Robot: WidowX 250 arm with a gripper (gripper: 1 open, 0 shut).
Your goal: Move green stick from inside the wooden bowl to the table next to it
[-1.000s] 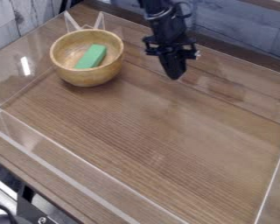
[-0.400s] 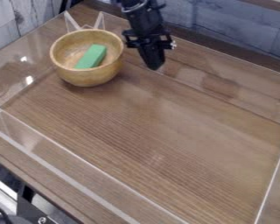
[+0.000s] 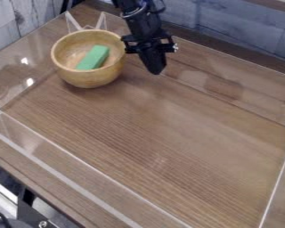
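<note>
The wooden bowl [image 3: 88, 60] stands at the back left of the table [image 3: 169, 134]. Inside it lies the green stick [image 3: 93, 58], slanted across the bowl's pale floor. My black gripper [image 3: 155, 66] hangs just to the right of the bowl, fingers pointing down and shut with nothing between them. It sits close to the bowl's right rim, above the tabletop, apart from the stick.
Low clear acrylic walls [image 3: 38, 151] border the table on all sides. A grey wall runs along the back. Dark equipment shows at the bottom left corner outside the acrylic.
The gripper has moved left from the table's middle back toward the bowl's right rim. Bowl and stick have not moved.
</note>
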